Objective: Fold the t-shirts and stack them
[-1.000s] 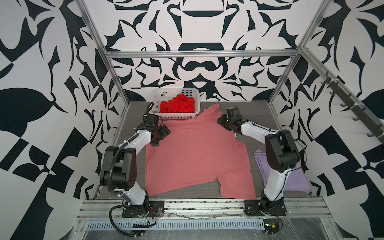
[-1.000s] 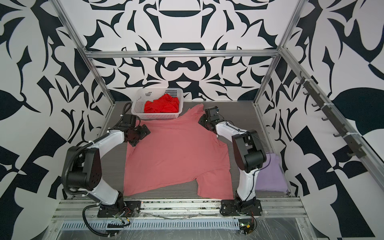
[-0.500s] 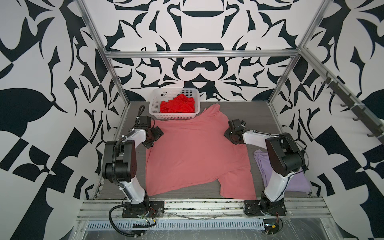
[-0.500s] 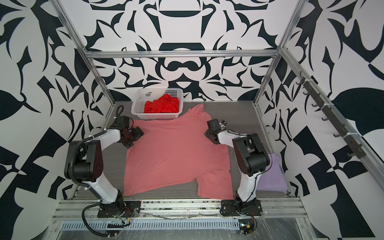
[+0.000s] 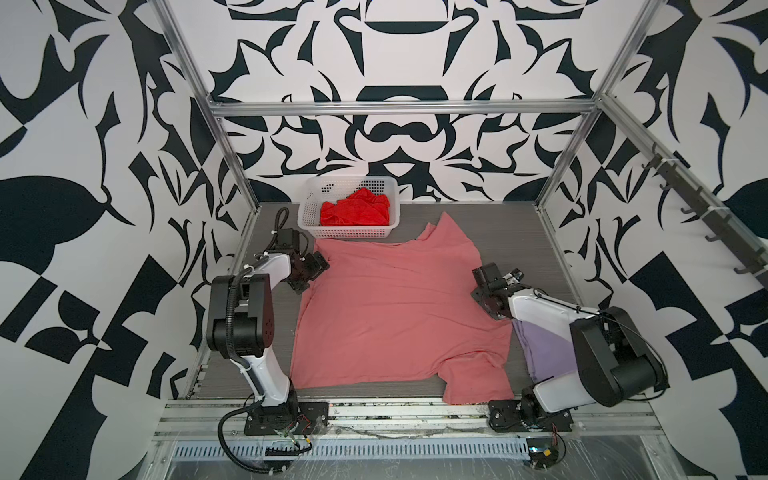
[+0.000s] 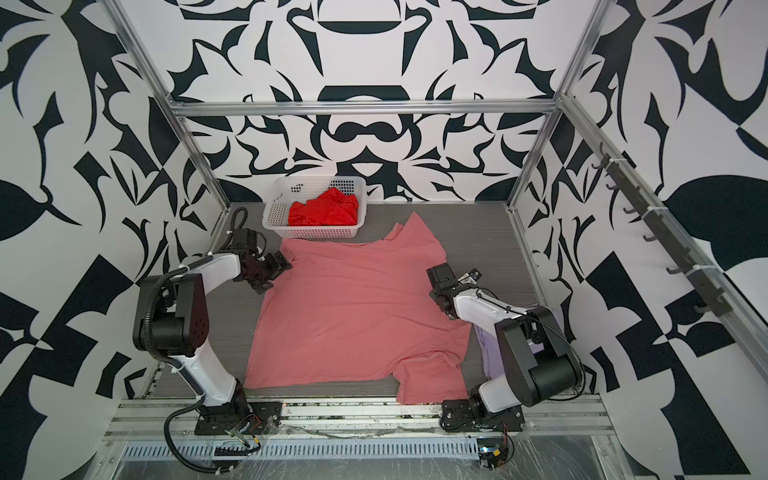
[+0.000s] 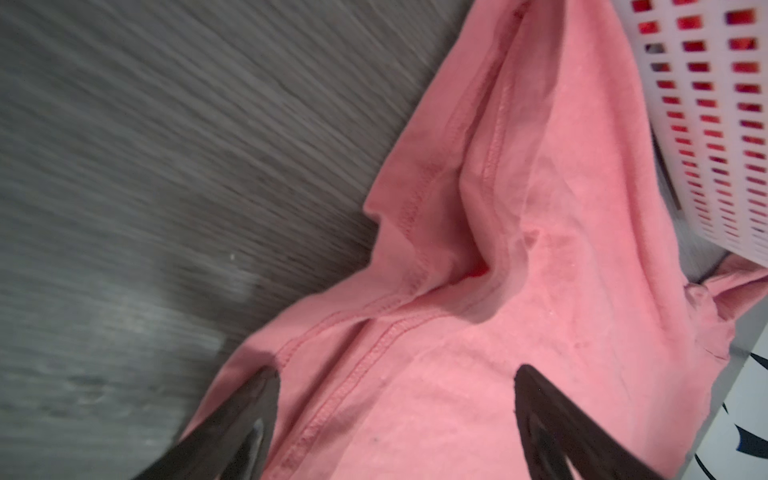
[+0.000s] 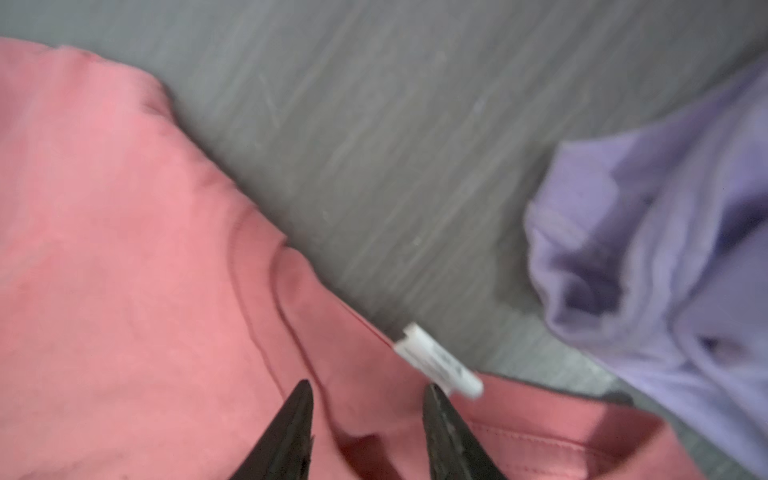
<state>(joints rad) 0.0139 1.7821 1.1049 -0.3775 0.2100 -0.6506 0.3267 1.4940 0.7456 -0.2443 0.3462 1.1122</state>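
a salmon-pink cotton short-sleeved t-shirt [image 5: 395, 316] is lying spread out across the middle of the grey ribbed table [image 5: 511, 232]. at its 12 o'clock, a bright red crumpled t-shirt [image 5: 355, 210] is sitting inside a white plastic lattice basket [image 5: 353, 232]. at 4 o'clock, a pale lavender t-shirt [image 5: 540, 349] is lying partly under the right arm. the left gripper [image 7: 397, 374] is hanging at the pink shirt's 10 o'clock edge, jaws wide apart over a stitched hem, gripping nothing. the right gripper [image 8: 368, 386] is hanging at the 3 o'clock edge, jaws partly apart over the cloth, just beside a small white label [image 8: 436, 359].
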